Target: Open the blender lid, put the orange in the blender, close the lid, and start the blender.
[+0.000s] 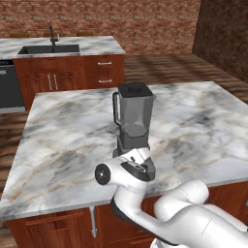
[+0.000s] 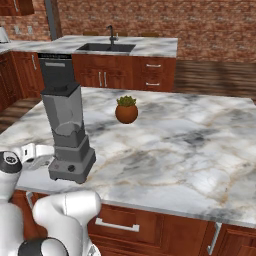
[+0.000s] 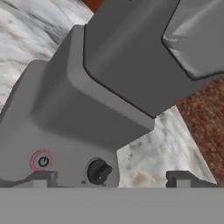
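Fingers (image 3: 109, 177) spread wide and empty, tips low at the front of the blender (image 3: 83, 118) base. Black knob (image 3: 99, 171) sits between them; power mark (image 3: 43, 161) just above one. Blender lid (image 1: 133, 89) apparently seated on the jar.

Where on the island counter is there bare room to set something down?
Free: the marble right of the blender and in front of the potted plant, out to the far right edge. Crowded: the front left corner, where the gripper sits at the blender's base.

blender (image 1: 131, 121) base behind arm, orange unseen
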